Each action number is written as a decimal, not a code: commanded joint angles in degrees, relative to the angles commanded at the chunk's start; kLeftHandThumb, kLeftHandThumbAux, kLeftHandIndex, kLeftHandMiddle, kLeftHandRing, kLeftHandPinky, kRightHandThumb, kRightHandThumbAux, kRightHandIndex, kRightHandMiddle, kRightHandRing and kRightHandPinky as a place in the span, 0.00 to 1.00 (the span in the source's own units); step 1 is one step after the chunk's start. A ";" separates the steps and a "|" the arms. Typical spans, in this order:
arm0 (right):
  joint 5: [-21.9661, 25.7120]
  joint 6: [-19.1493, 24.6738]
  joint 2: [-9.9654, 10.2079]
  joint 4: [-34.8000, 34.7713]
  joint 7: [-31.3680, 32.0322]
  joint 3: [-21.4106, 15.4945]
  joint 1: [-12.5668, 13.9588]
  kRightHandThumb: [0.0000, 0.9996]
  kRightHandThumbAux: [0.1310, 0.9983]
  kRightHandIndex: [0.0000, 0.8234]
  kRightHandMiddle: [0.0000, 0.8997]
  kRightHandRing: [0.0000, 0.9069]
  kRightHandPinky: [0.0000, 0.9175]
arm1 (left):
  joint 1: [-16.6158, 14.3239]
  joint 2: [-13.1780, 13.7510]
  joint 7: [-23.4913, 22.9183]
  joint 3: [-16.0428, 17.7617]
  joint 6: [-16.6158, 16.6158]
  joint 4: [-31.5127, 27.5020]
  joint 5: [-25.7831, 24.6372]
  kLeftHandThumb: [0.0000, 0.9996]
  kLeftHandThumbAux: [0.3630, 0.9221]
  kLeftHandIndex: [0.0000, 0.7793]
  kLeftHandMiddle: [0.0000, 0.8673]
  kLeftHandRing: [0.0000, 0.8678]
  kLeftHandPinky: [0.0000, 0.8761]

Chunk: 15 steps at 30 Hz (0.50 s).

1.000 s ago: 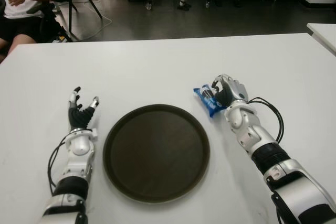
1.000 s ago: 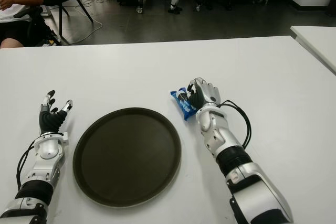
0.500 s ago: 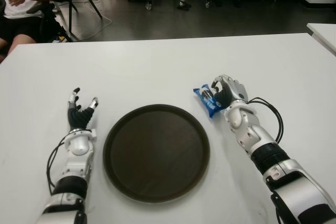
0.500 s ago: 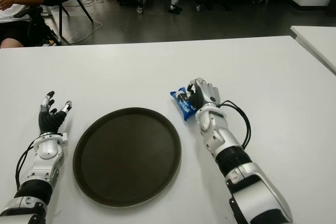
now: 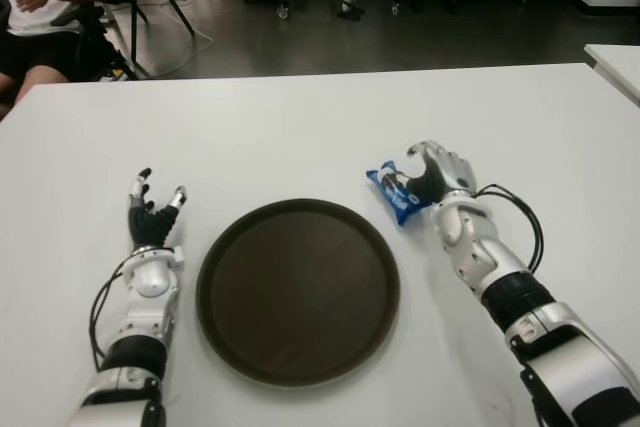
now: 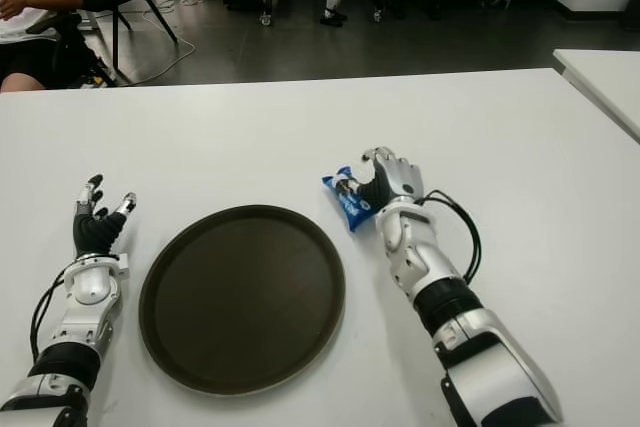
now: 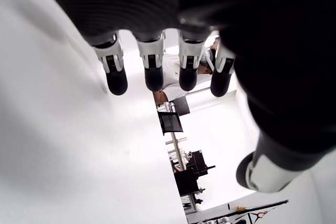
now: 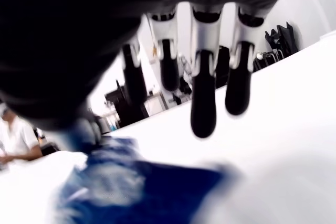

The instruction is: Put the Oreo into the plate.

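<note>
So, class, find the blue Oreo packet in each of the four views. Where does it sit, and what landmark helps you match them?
Left eye: Oreo packet, right of centre.
Right eye: just right of centre.
Left wrist: not in it.
Right wrist: blurred blue, lower middle.
Landmark: the right hand curled over the packet, right of the plate.

The table [image 5: 300, 127] has a smooth, matt white top, and the round plate [image 5: 215, 267] on it is a dark brown, smooth piece with a faint sheen along its raised rim. The Oreo [image 5: 395, 192] comes in a blue, crinkled, glossy plastic wrapper. Both the right hand [image 5: 435, 172] and the left hand [image 5: 150, 217] show silvery glossy hard shells with matt black fingertips [image 7: 116, 80], and a black, smooth cable [image 5: 520, 217] loops beside the right forearm.
</note>
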 joint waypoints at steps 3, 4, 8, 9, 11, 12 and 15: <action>-0.73 0.99 -0.39 -0.97 1.01 0.63 0.09 0.01 0.44 0.00 0.00 0.00 0.00 | -0.01 0.01 0.06 -0.05 -0.15 0.08 0.07 0.00 0.54 0.04 0.05 0.02 0.02; -1.16 1.32 -0.63 -1.30 1.50 1.05 0.09 0.01 0.43 0.00 0.00 0.00 0.00 | 0.02 -0.02 0.12 -0.09 -0.17 0.04 0.12 0.00 0.54 0.04 0.05 0.02 0.03; -1.99 2.05 -1.16 -2.19 2.66 1.92 0.14 0.00 0.40 0.00 0.00 0.00 0.00 | 0.09 -0.09 0.25 -0.15 -0.20 -0.06 0.21 0.00 0.53 0.04 0.04 0.01 0.01; -2.03 2.14 -1.18 -2.32 2.76 1.93 0.18 0.00 0.40 0.00 0.00 0.00 0.00 | 0.09 -0.08 0.25 -0.15 -0.21 -0.06 0.20 0.00 0.53 0.04 0.04 0.01 0.01; -2.69 2.54 -1.60 -3.43 3.52 2.34 0.29 0.00 0.39 0.00 0.00 0.00 0.00 | 0.11 -0.26 0.15 0.01 -0.08 -0.19 -0.09 0.00 0.53 0.04 0.04 0.01 0.01; -2.94 2.74 -1.77 -3.95 3.85 2.51 0.35 0.00 0.39 0.00 0.00 0.00 0.00 | 0.13 -0.32 0.07 0.07 -0.05 -0.24 -0.22 0.00 0.54 0.03 0.04 0.01 0.01; -3.23 3.20 -2.02 -4.80 4.52 2.78 0.48 0.00 0.40 0.00 0.00 0.00 0.00 | 0.15 -0.35 -0.10 0.14 -0.08 -0.21 -0.42 0.00 0.55 0.03 0.04 0.01 0.01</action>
